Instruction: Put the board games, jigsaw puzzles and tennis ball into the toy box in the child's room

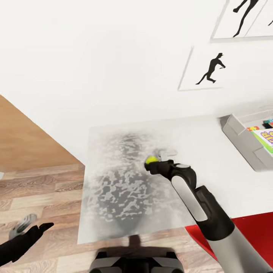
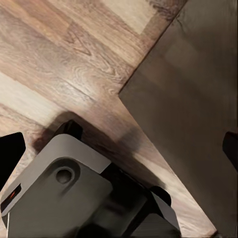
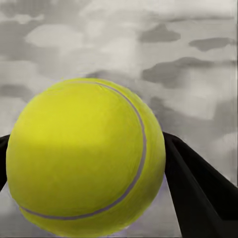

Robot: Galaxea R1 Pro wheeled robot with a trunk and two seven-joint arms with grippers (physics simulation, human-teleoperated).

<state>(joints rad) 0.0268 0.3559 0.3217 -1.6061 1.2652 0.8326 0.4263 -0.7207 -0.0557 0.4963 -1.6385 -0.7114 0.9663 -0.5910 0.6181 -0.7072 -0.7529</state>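
The tennis ball (image 1: 151,160), small and yellow-green, sits at the tip of my right gripper (image 1: 153,162) over the mottled grey end of the table (image 1: 212,151). Seen from the right wrist, the ball (image 3: 87,158) is pressed between the two dark fingers (image 3: 198,188) of that gripper (image 3: 89,163), which is shut on it. The toy box (image 1: 242,138), a light grey tray, stands at the table's right end. It holds a jigsaw-patterned box (image 1: 251,129) and a green-edged game box (image 1: 266,137). My left gripper (image 1: 40,223) hangs open, low at the left over the floor. The bed is out of view.
A white wall with black silhouette pictures (image 1: 212,68) rises behind the table. Wood-plank floor (image 1: 41,189) lies to the left, past the table's end. Something red (image 1: 250,231) shows under the table's front edge at the right. My base (image 1: 132,261) is right below.
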